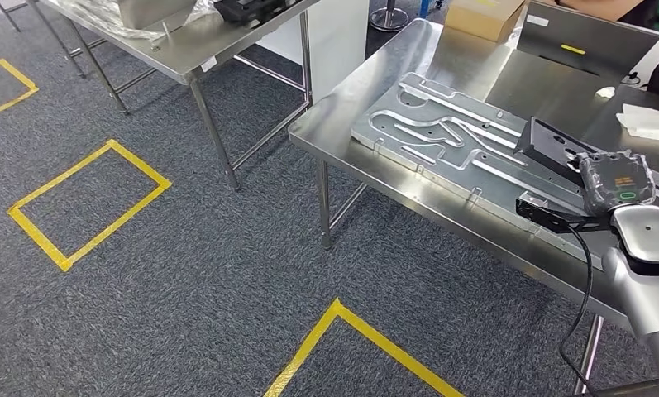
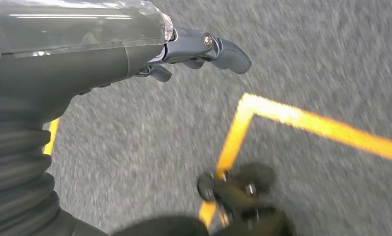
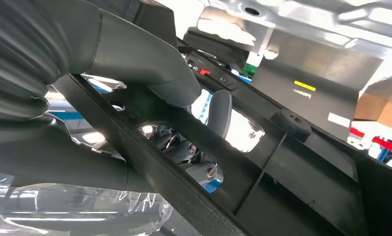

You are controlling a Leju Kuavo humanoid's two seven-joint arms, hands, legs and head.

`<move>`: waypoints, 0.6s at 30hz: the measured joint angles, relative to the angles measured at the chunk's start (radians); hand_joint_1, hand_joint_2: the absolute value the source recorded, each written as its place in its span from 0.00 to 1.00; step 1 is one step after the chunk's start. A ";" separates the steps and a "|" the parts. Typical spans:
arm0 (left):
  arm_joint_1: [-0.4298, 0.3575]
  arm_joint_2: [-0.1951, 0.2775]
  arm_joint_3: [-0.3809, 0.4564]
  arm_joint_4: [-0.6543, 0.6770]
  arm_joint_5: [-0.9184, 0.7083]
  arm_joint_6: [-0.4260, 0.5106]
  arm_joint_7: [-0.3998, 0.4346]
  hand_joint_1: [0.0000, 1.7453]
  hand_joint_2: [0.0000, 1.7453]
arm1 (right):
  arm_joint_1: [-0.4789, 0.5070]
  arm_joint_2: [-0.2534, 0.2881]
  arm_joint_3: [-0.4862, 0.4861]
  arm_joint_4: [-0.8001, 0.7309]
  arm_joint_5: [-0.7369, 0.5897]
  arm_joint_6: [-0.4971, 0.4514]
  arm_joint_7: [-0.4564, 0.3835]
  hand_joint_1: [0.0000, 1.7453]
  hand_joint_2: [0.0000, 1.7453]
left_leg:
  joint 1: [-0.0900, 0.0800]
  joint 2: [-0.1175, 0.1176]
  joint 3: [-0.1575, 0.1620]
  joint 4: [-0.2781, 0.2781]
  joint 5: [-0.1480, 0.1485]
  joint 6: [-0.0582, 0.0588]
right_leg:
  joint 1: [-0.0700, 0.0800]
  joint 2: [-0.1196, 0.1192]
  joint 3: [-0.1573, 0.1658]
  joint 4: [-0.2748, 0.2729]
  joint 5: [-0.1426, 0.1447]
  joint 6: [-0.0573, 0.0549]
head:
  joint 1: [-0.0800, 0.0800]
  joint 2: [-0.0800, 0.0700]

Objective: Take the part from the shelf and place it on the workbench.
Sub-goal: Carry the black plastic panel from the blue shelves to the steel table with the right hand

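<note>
Now | right hand (image 3: 149, 73) fingers gripped black part (image 1: 549, 142) above bench (image 1: 350, 99), likely for placing | left hand (image 2: 194, 49) hung, fingers open, empty

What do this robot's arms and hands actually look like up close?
The right arm is smooth silver metal with a black cable looping beside it. The right hand and left hand are dark grey, each with a thick thumb, a ribbed grey cover, shiny clear plastic wrap and visible screws.
</note>
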 joint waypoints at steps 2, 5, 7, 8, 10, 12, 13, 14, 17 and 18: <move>0.000 0.003 0.002 0.000 -0.004 -0.001 0.003 0.00 1.00 | -0.011 -0.007 -0.001 -0.005 -0.001 0.011 -0.001 1.00 1.00 | 0.003 0.001 0.002 0.029 -0.035 -0.024 | -0.002 -0.008 0.044 -0.086 0.022 -0.002 | 0.000 0.000; -0.002 0.005 0.003 0.000 -0.005 -0.002 0.006 0.00 1.00 | -0.018 -0.015 -0.002 -0.012 -0.003 0.018 -0.004 1.00 1.00 | 0.007 0.004 0.019 0.039 -0.063 -0.040 | 0.006 0.002 0.055 -0.081 -0.010 -0.048 | -0.003 0.000; -0.005 0.003 0.004 0.000 -0.005 -0.003 0.012 0.00 1.00 | -0.022 -0.017 -0.004 -0.020 -0.008 0.019 -0.006 1.00 1.00 | 0.012 -0.007 0.022 0.063 -0.080 -0.046 | 0.007 0.010 0.067 -0.077 -0.024 -0.064 | -0.004 0.000; -0.006 0.003 0.004 0.000 -0.005 -0.003 0.015 0.00 1.00 | -0.024 -0.017 -0.005 -0.024 -0.009 0.019 -0.005 1.00 1.00 | 0.013 -0.018 0.000 0.107 -0.097 -0.047 | 0.008 0.013 0.077 -0.078 -0.031 -0.069 | -0.005 0.000; -0.006 0.002 0.006 0.000 -0.004 -0.002 0.018 0.00 1.00 | -0.022 -0.012 -0.005 -0.028 -0.011 0.018 -0.005 1.00 1.00 | 0.010 -0.038 -0.093 0.253 -0.131 -0.044 | 0.012 0.020 0.099 -0.089 -0.045 -0.077 | -0.005 0.000; -0.004 0.001 0.010 0.000 -0.001 -0.001 0.019 0.00 1.00 | -0.012 -0.003 -0.003 -0.028 -0.011 0.017 -0.005 1.00 1.00 | 0.000 -0.042 -0.199 0.362 -0.123 -0.035 | 0.018 0.028 0.125 -0.102 -0.058 -0.080 | -0.005 0.000; -0.003 0.001 0.012 0.000 0.001 0.000 0.019 0.00 1.00 | -0.005 0.002 -0.001 -0.027 -0.011 0.017 -0.006 1.00 1.00 | -0.008 -0.044 -0.231 0.361 -0.087 -0.025 | 0.020 0.033 0.139 -0.108 -0.066 -0.081 | -0.005 0.000; -0.001 0.001 0.014 0.000 0.002 0.001 0.019 0.00 1.00 | 0.002 0.006 0.001 -0.026 -0.010 0.017 -0.006 1.00 1.00 | -0.019 -0.048 -0.243 0.317 -0.032 -0.011 | 0.022 0.038 0.152 -0.114 -0.073 -0.082 | -0.005 0.000; 0.011 0.005 0.021 0.000 0.002 0.001 0.021 0.00 1.00 | 0.021 0.022 0.005 -0.016 -0.009 0.015 -0.006 1.00 1.00 | -0.058 -0.076 -0.213 0.103 0.136 0.056 | 0.026 0.054 0.185 -0.130 -0.092 -0.077 | -0.005 0.000; 0.016 0.007 0.024 0.000 0.003 0.002 0.022 0.00 1.00 | 0.028 0.028 0.006 -0.011 -0.008 0.014 -0.006 1.00 1.00 | -0.066 -0.084 -0.202 0.066 0.157 0.070 | 0.024 0.059 0.192 -0.136 -0.097 -0.073 | -0.005 0.000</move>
